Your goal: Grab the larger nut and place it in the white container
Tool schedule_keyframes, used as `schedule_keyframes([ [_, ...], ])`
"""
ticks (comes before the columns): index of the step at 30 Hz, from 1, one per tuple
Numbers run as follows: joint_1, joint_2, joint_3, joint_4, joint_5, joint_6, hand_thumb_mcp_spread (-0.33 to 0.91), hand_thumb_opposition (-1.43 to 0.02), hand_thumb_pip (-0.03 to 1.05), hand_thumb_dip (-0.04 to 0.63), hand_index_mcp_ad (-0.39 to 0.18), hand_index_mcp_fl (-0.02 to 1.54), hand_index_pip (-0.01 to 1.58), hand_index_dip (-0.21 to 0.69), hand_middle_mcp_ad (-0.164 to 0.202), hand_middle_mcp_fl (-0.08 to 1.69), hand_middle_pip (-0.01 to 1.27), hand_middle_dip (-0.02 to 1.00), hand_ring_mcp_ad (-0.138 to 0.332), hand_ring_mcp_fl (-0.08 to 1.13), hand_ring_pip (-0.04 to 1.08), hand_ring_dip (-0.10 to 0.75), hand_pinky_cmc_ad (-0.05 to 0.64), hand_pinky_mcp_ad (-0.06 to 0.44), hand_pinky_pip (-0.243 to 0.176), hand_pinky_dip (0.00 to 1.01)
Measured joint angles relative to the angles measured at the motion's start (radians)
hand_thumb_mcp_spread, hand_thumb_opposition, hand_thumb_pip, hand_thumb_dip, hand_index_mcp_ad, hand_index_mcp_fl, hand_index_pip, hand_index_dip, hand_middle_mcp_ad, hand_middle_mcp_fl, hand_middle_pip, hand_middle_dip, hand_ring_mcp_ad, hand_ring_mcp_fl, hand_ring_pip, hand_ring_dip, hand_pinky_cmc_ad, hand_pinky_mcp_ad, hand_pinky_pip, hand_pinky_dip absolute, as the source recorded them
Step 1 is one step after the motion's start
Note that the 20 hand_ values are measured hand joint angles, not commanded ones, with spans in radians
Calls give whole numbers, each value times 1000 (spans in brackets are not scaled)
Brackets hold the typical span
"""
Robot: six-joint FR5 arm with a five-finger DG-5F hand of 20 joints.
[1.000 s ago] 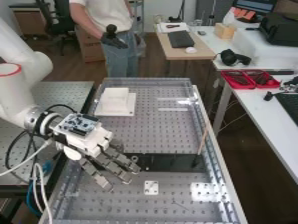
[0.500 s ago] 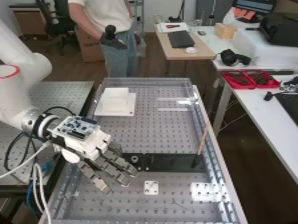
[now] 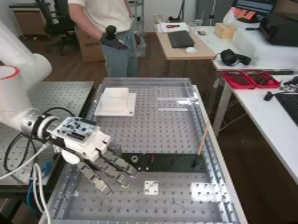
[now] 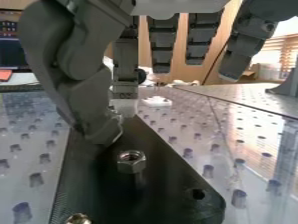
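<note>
While the hand (image 3: 86,145) hangs over the black bar (image 3: 170,162) in the high view, fingers straight, the white container (image 3: 114,103) sits beyond it. Wrist view: larger nut (image 4: 132,161) on the bar, near the thumb, ungripped; hand open.

The container (image 3: 116,96) is white, the flat bar (image 3: 169,162) black, the trays (image 3: 241,86) red.
</note>
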State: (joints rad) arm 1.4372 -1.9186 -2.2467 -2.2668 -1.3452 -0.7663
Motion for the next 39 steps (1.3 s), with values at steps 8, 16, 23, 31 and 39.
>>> schedule_keyframes([
  [8,-2,-7,7,0,-4,3,372,-923,730,290,-87,12,1546,201,68,91,136,220,152,17,99,99,372,297,-91,396],
  [16,-1,-8,3,29,-7,-3,368,-920,730,288,-87,21,1552,188,68,117,136,220,152,17,99,99,372,293,-91,403],
  [23,3,-12,5,33,-2,-5,367,-918,726,286,-86,185,1546,152,68,201,136,220,152,17,99,99,367,297,-75,405],
  [31,6,-15,6,28,3,-2,367,-918,724,290,-68,227,1536,150,70,211,138,222,134,14,99,113,365,293,-75,401],
  [39,9,-12,4,38,7,-6,372,-920,688,286,-54,295,1525,110,66,239,136,222,131,17,99,113,363,293,-61,407],
])
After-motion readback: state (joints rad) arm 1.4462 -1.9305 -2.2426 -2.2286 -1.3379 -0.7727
